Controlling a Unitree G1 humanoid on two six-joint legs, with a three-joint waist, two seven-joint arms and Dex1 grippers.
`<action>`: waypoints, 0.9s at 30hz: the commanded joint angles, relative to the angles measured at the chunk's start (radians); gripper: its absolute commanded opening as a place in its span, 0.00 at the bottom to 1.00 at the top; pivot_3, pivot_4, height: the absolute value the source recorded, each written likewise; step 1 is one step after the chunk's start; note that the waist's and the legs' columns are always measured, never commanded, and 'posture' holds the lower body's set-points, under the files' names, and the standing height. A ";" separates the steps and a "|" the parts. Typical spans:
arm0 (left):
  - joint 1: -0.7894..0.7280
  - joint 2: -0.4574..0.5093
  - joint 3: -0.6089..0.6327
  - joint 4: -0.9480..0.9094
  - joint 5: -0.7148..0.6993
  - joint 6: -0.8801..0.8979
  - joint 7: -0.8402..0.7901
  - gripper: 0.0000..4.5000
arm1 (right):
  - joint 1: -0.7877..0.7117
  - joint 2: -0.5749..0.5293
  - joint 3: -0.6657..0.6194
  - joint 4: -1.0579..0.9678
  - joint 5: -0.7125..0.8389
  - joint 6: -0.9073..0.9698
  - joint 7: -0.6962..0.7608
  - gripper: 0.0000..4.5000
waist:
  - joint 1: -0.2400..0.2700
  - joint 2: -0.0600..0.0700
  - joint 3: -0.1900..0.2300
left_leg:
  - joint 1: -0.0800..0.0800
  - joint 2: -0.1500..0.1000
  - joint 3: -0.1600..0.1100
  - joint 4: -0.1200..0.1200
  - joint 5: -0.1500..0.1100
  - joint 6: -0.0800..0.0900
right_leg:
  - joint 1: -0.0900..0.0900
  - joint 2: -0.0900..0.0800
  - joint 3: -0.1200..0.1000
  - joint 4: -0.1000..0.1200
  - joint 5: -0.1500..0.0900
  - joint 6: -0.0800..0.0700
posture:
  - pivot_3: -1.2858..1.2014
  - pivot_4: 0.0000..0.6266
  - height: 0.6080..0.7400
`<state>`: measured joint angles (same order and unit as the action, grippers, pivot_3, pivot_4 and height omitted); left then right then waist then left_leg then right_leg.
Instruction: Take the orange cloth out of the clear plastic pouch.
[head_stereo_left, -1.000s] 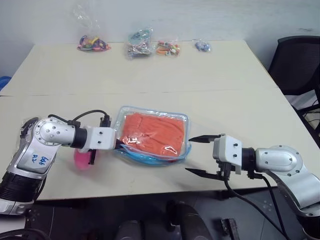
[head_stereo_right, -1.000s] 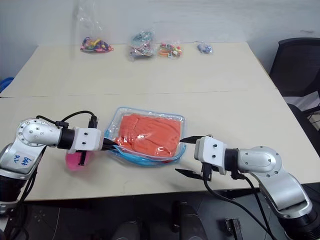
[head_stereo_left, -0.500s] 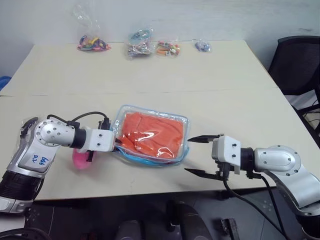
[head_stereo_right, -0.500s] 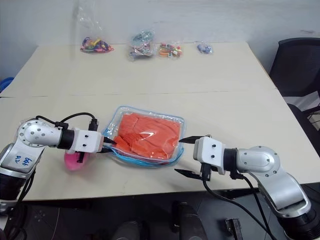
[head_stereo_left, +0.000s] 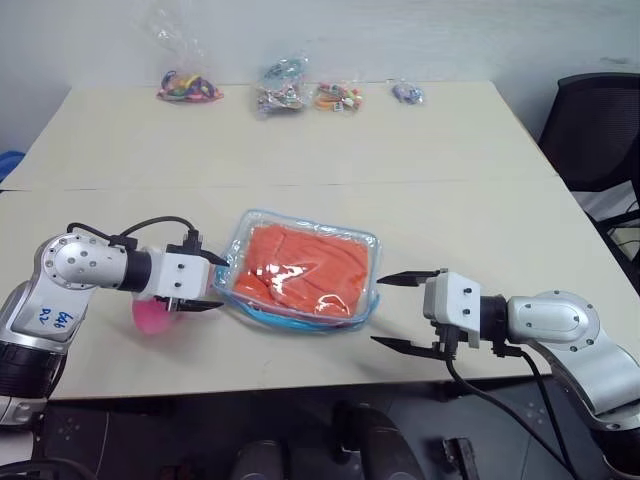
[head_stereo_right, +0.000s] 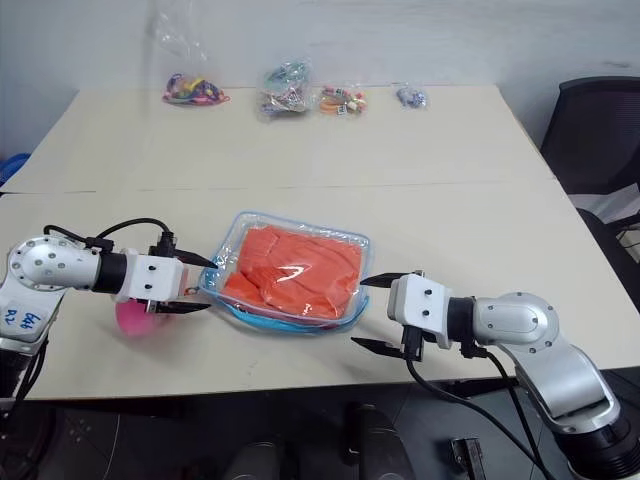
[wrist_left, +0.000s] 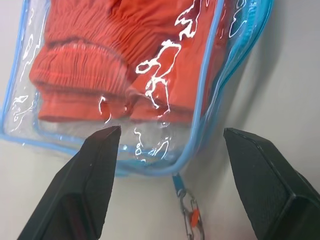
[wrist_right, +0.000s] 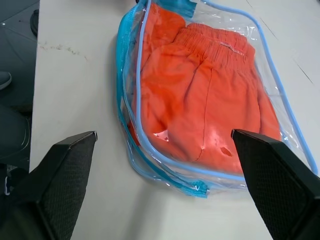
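Observation:
The clear plastic pouch (head_stereo_left: 262, 228) with light-blue edging lies flat on the table near the front edge. Inside it, the orange cloth (head_stereo_left: 300, 270) fills most of the pouch. My left gripper (head_stereo_left: 218, 283) is open just off the pouch's left end; in the left wrist view its fingers (wrist_left: 95, 170) straddle a pouch corner (wrist_left: 150, 167) without touching it. My right gripper (head_stereo_left: 378, 311) stands open just right of the pouch, fingertips apart from it. In the right wrist view the pouch (wrist_right: 131, 150) and the cloth (wrist_right: 200, 110) lie ahead of the wide-open fingers (wrist_right: 65, 170).
A pink plush charm (head_stereo_left: 148, 313) sits under my left wrist, tied to the pouch by a small clip (wrist_left: 189, 220). Several small bags of colourful trinkets (head_stereo_left: 280, 85) line the table's far edge. A black chair (head_stereo_left: 595, 120) stands at the right.
My left gripper has opened, let go of the pouch's left edge and drawn back a little to the left. The pouch has settled flat. The right arm has not moved.

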<state>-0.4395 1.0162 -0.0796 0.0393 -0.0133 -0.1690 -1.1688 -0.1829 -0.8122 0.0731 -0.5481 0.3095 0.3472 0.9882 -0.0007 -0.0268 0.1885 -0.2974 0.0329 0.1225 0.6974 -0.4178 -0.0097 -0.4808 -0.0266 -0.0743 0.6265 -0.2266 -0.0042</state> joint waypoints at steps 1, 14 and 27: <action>-0.028 -0.011 0.006 0.020 0.016 -0.025 0.021 0.78 | -0.006 0.002 -0.005 -0.015 -0.001 -0.024 -0.001 1.00 | 0.000 0.000 0.000 | 0.000 0.000 0.000 0.000 0.000 0.000 | 0.000 0.000 0.000 0.000 0.000 0.000 | 0.52 0.24 1.00; -0.045 -0.030 -0.005 0.045 0.013 -0.044 0.008 0.16 | 0.006 -0.006 -0.014 -0.026 -0.002 -0.020 -0.003 1.00 | 0.000 0.000 0.000 | 0.000 0.000 0.000 0.000 0.000 0.000 | 0.000 0.000 0.000 0.001 0.000 0.000 | 0.52 0.24 1.00; -0.082 -0.042 0.065 -0.127 -0.281 0.466 -0.078 0.01 | -0.018 0.006 -0.001 -0.007 -0.012 -0.041 0.000 1.00 | 0.000 0.000 0.000 | 0.000 0.000 0.000 0.001 0.000 0.000 | 0.000 0.000 0.000 0.001 0.000 0.000 | 0.52 0.24 1.00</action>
<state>-0.5076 0.9792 -0.0480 -0.0479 -0.2410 0.2317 -1.2385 -0.1913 -0.8118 0.0775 -0.5416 0.2948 0.3261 0.9891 -0.0007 -0.0269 0.1885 -0.2975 0.0322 0.1225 0.6979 -0.4177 -0.0099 -0.4807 -0.0263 -0.0742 0.6271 -0.2266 -0.0042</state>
